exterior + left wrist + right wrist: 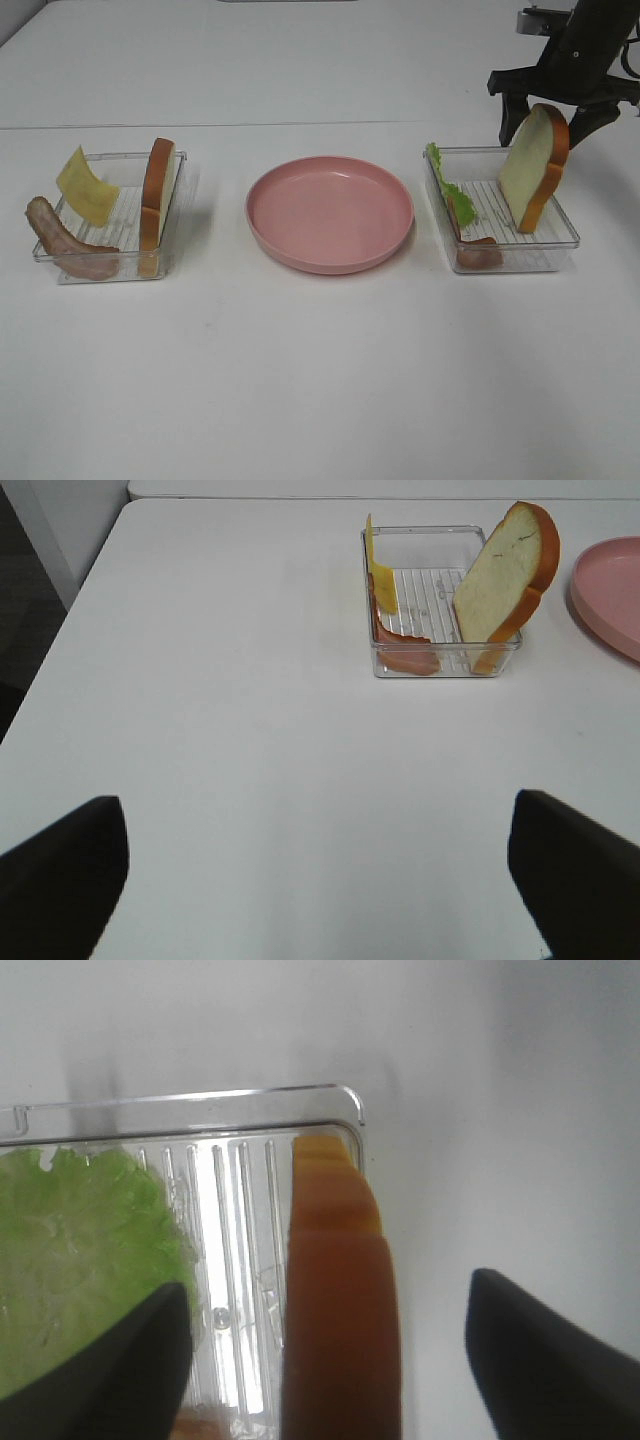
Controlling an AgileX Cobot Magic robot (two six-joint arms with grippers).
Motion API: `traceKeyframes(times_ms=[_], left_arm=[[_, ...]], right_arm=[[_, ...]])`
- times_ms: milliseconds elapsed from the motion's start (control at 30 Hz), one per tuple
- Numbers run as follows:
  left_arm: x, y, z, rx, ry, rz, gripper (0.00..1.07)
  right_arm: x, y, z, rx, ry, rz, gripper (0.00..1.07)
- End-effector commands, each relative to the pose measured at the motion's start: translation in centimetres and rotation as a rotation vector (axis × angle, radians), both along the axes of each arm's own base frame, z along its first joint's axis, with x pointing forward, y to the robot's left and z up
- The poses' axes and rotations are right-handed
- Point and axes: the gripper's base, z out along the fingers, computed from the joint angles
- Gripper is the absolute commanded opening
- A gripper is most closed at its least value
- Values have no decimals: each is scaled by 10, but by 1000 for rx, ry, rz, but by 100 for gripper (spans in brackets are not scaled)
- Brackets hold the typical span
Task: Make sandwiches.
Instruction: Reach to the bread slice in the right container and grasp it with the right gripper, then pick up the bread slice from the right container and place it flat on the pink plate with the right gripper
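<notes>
A pink plate point(330, 212) sits mid-table. The left clear tray point(110, 268) holds a yellow cheese slice point(85, 185), a bacon strip point(62, 240) and a bread slice point(157, 200) standing on edge. The right clear tray point(520, 262) holds a lettuce leaf point(443, 180), bacon point(478, 250) and an upright bread slice point(535, 165). My right gripper point(545, 132) is open, one finger on each side of this bread's top; in the right wrist view the crust point(335, 1310) lies between the fingers point(100, 1370), beside the lettuce point(80, 1260). My left gripper point(320, 880) is open and empty, well back from the left tray point(440, 665).
The table is white, with a seam line running across it behind the trays. In the left wrist view the plate's rim point(610, 590) shows beside the left tray's bread point(505, 580). The table's left edge point(60, 620) is near.
</notes>
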Motion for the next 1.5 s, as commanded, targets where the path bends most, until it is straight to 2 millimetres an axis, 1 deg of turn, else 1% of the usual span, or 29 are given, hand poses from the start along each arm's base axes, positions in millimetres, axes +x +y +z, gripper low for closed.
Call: traceKeyframes(times_ms=[33,67,100,133,567,600,633,667,700,900,967,1000,1033,1067,1100,1133,1167,1200,1233,1267,1300,1333,1367,1400,1433,1467,1500], left_arm=[[-2,-1,1,-6,-25,4,98],[-2,-1,1,-6,-25,4,98],[-2,-1,1,-6,-25,4,98],[-2,-1,1,-6,-25,4,98],[-2,0,1,-1,-25,2,98],[-2,0,1,-1,-25,2,98],[-2,0,1,-1,-25,2,98],[-2,0,1,-1,-25,2,98],[-2,0,1,-1,-25,2,98],[-2,0,1,-1,-25,2,98],[-2,0,1,-1,-25,2,98],[-2,0,1,-1,-25,2,98],[-2,0,1,-1,-25,2,98],[-2,0,1,-1,-25,2,98],[-2,0,1,-1,-25,2,98],[-2,0,1,-1,-25,2,98],[-2,0,1,-1,-25,2,98],[-2,0,1,-1,-25,2,98],[-2,0,1,-1,-25,2,98],[-2,0,1,-1,-25,2,98],[-2,0,1,-1,-25,2,98],[-2,0,1,-1,-25,2,98],[-2,0,1,-1,-25,2,98],[-2,0,1,-1,-25,2,98],[-2,0,1,-1,-25,2,98],[-2,0,1,-1,-25,2,98],[-2,0,1,-1,-25,2,98]], right_arm=[[-9,-3,-1,-3,101,11,47],[-9,-3,-1,-8,101,12,39],[-9,-3,-1,-8,101,12,39],[-9,-3,-1,-10,101,12,37],[-9,-1,-1,5,102,-3,35],[-9,0,0,22,104,-40,26],[-9,0,0,22,104,-40,26],[-9,0,2,28,103,-78,8],[-9,0,3,29,100,-82,0],[-10,0,9,29,87,-82,0],[-13,0,24,32,57,-81,0],[-13,0,24,32,57,-81,0],[-14,0,30,33,44,-81,0],[-17,0,44,29,15,-79,0],[-17,0,44,29,15,-79,0],[-19,-1,51,22,0,-73,0],[-19,-1,51,22,0,-73,0],[-25,-3,72,-1,-48,-67,0],[-29,-4,84,-9,-74,-67,0],[-29,-4,84,-9,-74,-67,0],[-37,-4,105,-15,-121,-67,0],[-37,-4,105,-15,-121,-67,0],[-49,-4,130,-6,-170,-67,0],[-54,-3,138,6,-186,-67,0],[-54,-3,138,6,-186,-67,0],[-68,1,154,50,-211,-63,0],[-78,8,164,124,-229,-30,0]])
